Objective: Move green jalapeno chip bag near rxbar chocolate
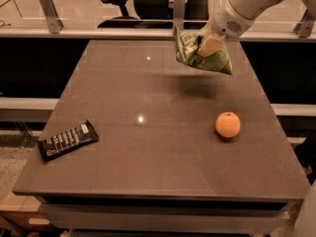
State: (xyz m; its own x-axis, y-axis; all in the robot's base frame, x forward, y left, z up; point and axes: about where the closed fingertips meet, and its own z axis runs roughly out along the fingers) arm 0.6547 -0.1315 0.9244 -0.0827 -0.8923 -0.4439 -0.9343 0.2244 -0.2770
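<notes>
My gripper (208, 44) is at the upper right, shut on the green jalapeno chip bag (192, 53). The crinkly green bag with white lettering hangs in the air above the far part of the table, casting a shadow below it. The rxbar chocolate (67, 139), a flat black bar with white text lines and a white patch at one end, lies near the table's front left corner, far from the bag.
An orange (227, 124) sits on the right side of the brown table (148, 152). Behind the table runs a rail with metal posts (48, 3), and an office chair (121, 0) stands beyond it.
</notes>
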